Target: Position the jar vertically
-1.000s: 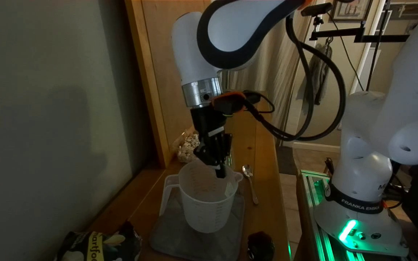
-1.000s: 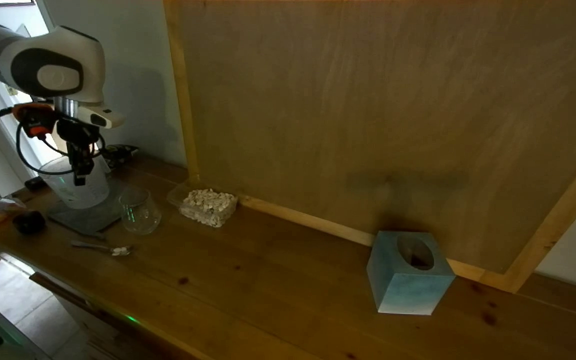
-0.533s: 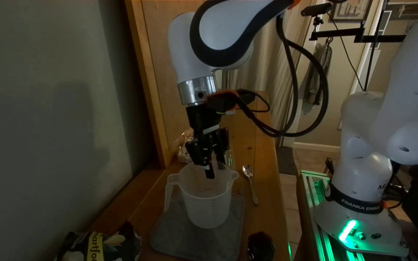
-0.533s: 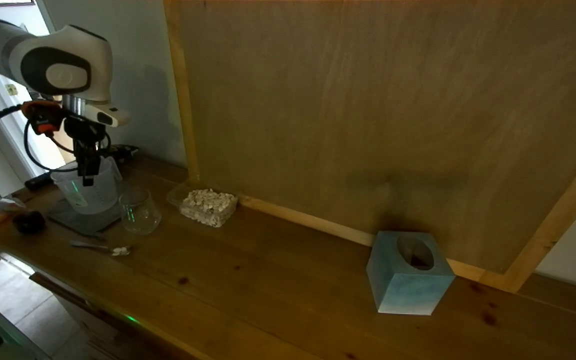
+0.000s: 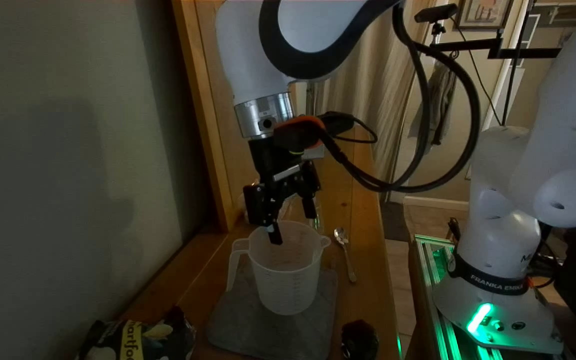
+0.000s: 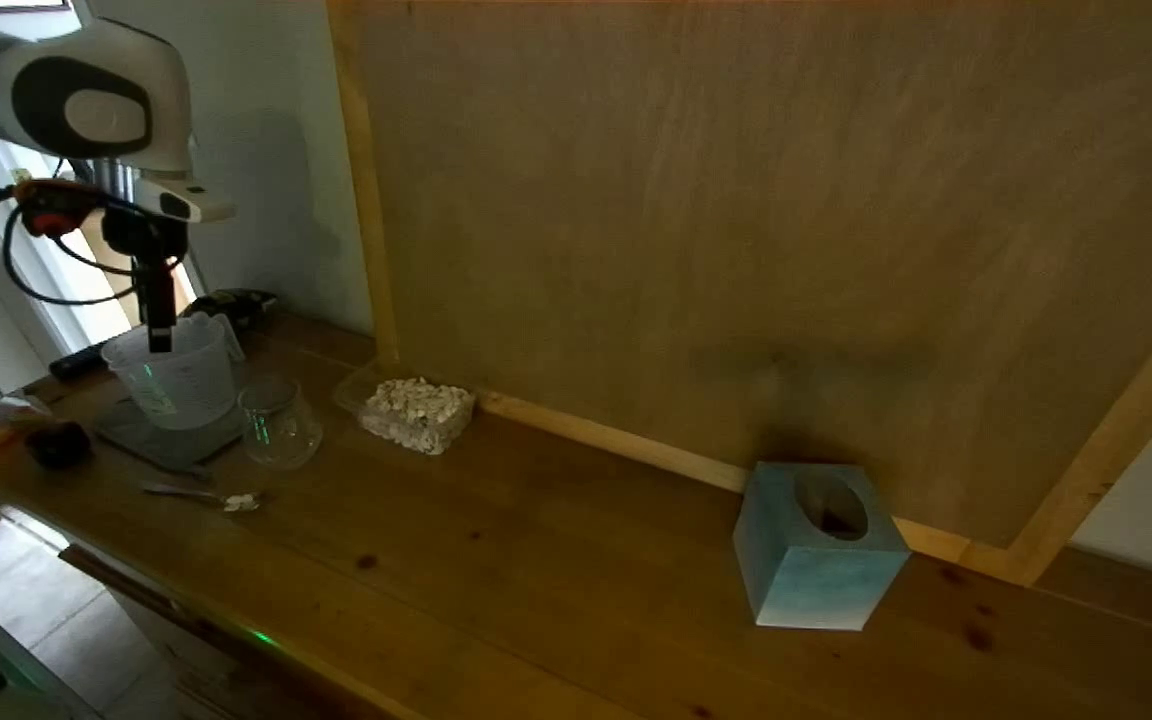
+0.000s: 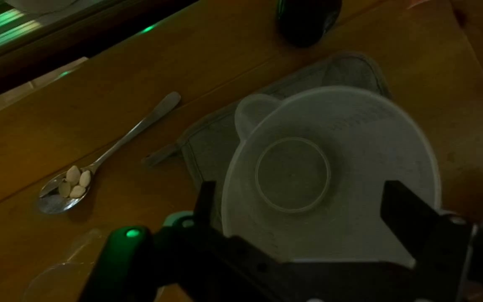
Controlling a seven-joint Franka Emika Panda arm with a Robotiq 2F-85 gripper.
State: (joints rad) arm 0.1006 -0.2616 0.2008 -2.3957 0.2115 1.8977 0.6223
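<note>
A large, translucent, whitish jug [image 5: 288,292] stands upright on a flat grey mat [image 5: 293,340], which lies on a wooden counter [image 5: 368,290]; the jug's handle is toward the wall [image 5: 68,190] at left and its spout toward the right. The mat probably gives the base a level seat. Over the jug's mouth hangs the black gripper [image 5: 293,228], pointing down, its fingers [image 5: 275,236] spread apart and pinching nothing (whether a tip dips below the rim or brushes it, I cannot tell). That spread suggests the jug is carrying its own weight, so the task looks done or nearly so. Rising straight up would seem the safer next move, since a fingertip dragged sideways could tip a jug that looks light. To the right, a spoon [image 7: 134,131] lies flat, its bowl holding pale pieces [image 7: 75,180], perhaps laid so they stay put; a clear glass [image 6: 281,430] stands near the mat, farther back.
</note>
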